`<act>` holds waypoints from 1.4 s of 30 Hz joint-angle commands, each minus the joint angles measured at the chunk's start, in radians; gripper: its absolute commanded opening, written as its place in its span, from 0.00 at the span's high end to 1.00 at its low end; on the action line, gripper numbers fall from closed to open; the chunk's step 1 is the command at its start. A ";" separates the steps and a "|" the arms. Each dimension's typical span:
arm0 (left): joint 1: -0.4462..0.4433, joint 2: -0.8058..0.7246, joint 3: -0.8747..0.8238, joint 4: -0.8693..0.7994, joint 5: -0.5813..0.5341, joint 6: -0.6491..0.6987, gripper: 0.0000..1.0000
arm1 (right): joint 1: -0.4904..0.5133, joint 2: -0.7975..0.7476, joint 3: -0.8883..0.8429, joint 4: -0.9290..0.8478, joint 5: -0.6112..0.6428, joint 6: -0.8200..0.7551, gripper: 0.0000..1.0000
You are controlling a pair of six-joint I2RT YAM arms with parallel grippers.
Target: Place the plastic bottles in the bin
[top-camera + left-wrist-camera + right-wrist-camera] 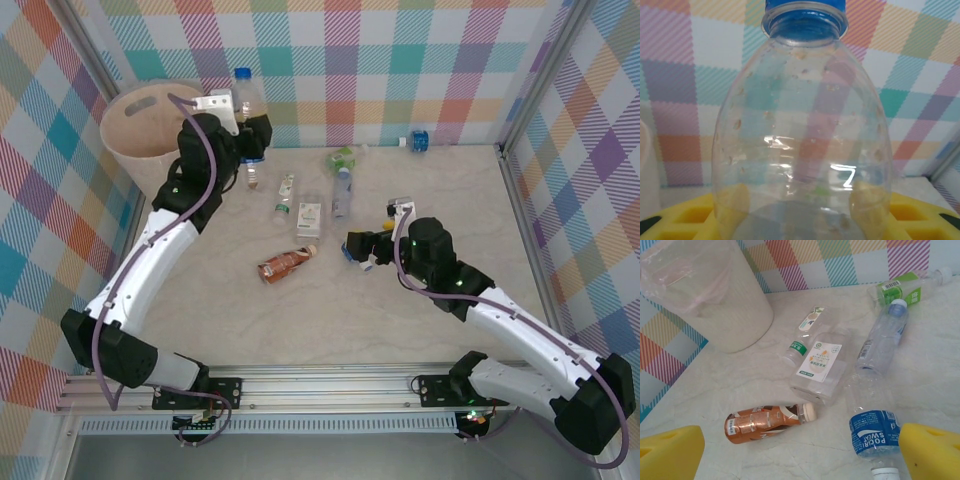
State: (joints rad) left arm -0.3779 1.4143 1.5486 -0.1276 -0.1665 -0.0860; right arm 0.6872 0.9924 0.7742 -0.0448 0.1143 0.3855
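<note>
**One bottle up beside the bin, the rest on the table**

The raised bottle [245,98], clear with a blue cap, stands upright in the air just right of the bin's rim. The left gripper [248,128] is clamped on its lower body. In the left wrist view the yellow pads [685,217] press it from both sides. The bin [125,105] sits in the far left corner by the checked wall.

Near the middle lie the small bottle [802,335] with a green label, the square bottle [822,365] with a white label, and the slim bottle [885,337] with a blue cap. The green bottle [905,290] lies farther back. The brown bottle [765,420] lies on its side nearer the arms.

The Pocari bottle [872,432], blue-labelled with a white cap, lies nearest the right gripper [362,252]. That gripper's jaws stand wide apart and hold nothing. One of its pads [932,450] is just beside the Pocari bottle.
</note>
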 commanded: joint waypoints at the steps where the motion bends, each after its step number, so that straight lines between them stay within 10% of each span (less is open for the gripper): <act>1: 0.015 -0.024 0.075 0.035 -0.110 0.121 0.47 | 0.003 0.001 0.022 0.023 -0.009 0.018 0.00; 23: 0.370 0.237 0.358 0.117 -0.227 0.161 0.46 | 0.003 0.047 0.039 -0.001 0.009 0.029 0.00; 42: 0.502 0.501 0.497 0.134 -0.324 0.155 0.47 | 0.003 0.161 0.106 0.006 -0.005 -0.011 0.00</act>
State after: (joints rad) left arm 0.1009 1.9041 2.0205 -0.0261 -0.4431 0.0784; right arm 0.6872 1.1542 0.8547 -0.0662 0.1181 0.4023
